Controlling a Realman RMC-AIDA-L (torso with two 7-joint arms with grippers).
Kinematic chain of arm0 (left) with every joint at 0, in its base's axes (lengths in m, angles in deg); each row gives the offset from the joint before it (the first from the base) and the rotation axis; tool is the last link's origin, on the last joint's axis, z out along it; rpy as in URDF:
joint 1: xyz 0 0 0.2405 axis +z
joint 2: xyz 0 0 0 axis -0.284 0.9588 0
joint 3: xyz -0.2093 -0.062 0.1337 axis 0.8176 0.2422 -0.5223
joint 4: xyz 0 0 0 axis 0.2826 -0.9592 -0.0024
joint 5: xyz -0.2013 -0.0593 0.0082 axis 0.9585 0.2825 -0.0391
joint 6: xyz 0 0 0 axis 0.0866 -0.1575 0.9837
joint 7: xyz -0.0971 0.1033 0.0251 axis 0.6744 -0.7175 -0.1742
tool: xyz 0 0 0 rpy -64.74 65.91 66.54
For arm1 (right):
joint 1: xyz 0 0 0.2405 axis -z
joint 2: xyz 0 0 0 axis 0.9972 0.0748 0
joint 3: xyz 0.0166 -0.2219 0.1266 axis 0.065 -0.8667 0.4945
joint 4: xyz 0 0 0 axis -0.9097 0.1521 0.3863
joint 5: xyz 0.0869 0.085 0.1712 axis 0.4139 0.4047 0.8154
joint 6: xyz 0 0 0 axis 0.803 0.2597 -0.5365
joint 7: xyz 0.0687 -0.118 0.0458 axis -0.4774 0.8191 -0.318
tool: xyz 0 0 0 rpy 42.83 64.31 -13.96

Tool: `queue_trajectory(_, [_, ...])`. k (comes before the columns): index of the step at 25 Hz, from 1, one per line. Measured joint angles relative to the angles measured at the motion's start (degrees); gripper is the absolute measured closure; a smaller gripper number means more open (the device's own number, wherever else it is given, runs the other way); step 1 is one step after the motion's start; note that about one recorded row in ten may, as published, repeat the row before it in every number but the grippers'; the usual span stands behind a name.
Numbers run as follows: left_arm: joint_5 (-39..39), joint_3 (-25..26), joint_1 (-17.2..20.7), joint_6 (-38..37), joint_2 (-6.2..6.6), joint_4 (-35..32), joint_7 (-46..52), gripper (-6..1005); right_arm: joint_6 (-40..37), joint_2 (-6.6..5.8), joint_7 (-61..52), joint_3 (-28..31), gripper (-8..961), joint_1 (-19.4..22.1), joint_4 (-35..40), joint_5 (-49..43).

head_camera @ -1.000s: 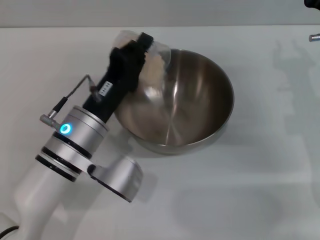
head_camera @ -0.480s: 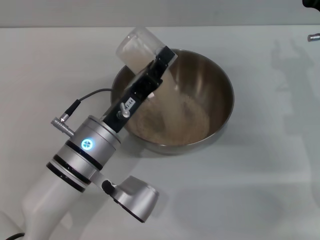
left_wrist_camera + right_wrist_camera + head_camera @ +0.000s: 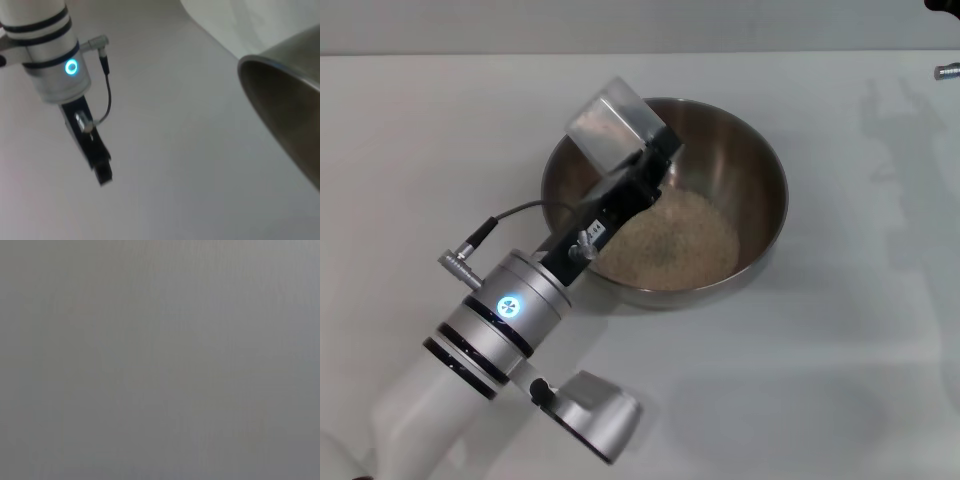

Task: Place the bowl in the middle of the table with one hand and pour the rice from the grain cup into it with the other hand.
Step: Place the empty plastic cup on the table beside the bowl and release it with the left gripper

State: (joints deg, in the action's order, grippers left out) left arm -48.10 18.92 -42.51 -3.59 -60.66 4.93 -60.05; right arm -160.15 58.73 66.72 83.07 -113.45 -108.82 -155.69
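Note:
The steel bowl [image 3: 760, 170] stands on the white table [image 3: 840, 380] near the middle in the head view. A heap of pale rice [image 3: 670, 238] lies on its bottom. My left gripper [image 3: 646, 150] reaches from the lower left over the bowl's near-left rim and is shut on the clear grain cup [image 3: 608, 120]. The cup is tipped far over, mouth down toward the bowl, and looks nearly empty. In the left wrist view the bowl's rim [image 3: 280, 95] shows beside bare table. The right gripper is out of view.
Small parts of the right arm [image 3: 946, 70] show at the far right top corner of the head view. A white arm with a blue ring light [image 3: 50, 60] shows in the left wrist view. The right wrist view is plain grey.
The left wrist has rolled further and tipped the cup higher. The rice has run out of the cup, and a heap now lies in the bowl, which held none at first.

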Motion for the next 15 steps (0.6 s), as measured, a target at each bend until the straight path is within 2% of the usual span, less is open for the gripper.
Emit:
queue_trajectory(3, [0.0, 2.9, 0.2, -0.6, 0.0, 0.1, 0.2, 956, 0.0, 0.0, 0.0, 0.0, 580, -0.1, 0.1, 0.0])
queue_trajectory(6, [0.0, 1.4, 0.5, -0.4, -0.02, -0.1, 0.5, 951, 0.0, 0.0, 0.0, 0.0, 580, -0.2, 0.3, 0.0])
queue_trajectory(10, [0.1, 3.8, 0.6, -0.8, -0.02, 0.1, 1.0, 943, 0.0, 0.0, 0.0, 0.0, 580, -0.3, 0.3, 0.0])
queue_trajectory(13, [-0.1, 1.5, 0.7, -0.6, 0.0, 0.1, 1.2, 937, 0.0, 0.0, 0.0, 0.0, 580, -0.4, 0.3, 0.0])
queue_trajectory(15, [0.0, 2.1, 0.8, -0.7, 0.01, 0.4, 1.5, 933, 0.0, 0.0, 0.0, 0.0, 580, -0.4, 0.4, 0.0])
